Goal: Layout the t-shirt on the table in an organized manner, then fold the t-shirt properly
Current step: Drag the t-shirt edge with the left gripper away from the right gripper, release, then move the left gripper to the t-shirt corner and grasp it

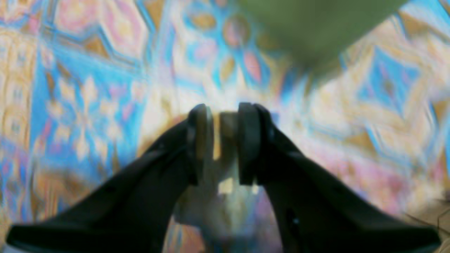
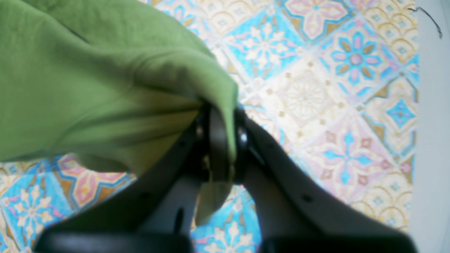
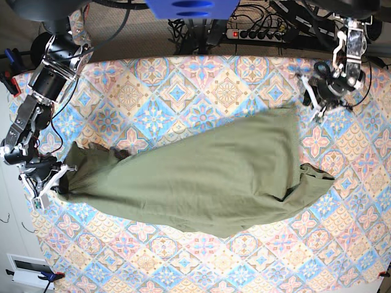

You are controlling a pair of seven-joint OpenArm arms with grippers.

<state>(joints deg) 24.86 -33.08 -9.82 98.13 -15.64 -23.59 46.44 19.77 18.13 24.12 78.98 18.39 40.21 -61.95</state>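
Note:
The olive-green t-shirt [image 3: 208, 177] lies stretched across the middle of the table [image 3: 183, 79], with creases and a bunched sleeve at its right end. My right gripper [image 3: 54, 183] is at the shirt's left end, shut on a fold of the cloth [image 2: 140, 88], which drapes over the fingers [image 2: 242, 140]. My left gripper [image 3: 313, 104] hovers just past the shirt's far right corner. In the blurred left wrist view it [image 1: 225, 140] stands narrowly open with only the tablecloth [image 1: 88, 105] showing in the gap. The shirt's edge [image 1: 316, 31] is ahead of it, apart.
A power strip and cables [image 3: 256, 30] lie beyond the table's far edge. A blue base part [image 3: 189, 7] stands at the top middle. The table's edge and a pale floor strip [image 2: 432, 140] are close beside the right gripper. A white box [image 3: 27, 268] sits off the near left corner.

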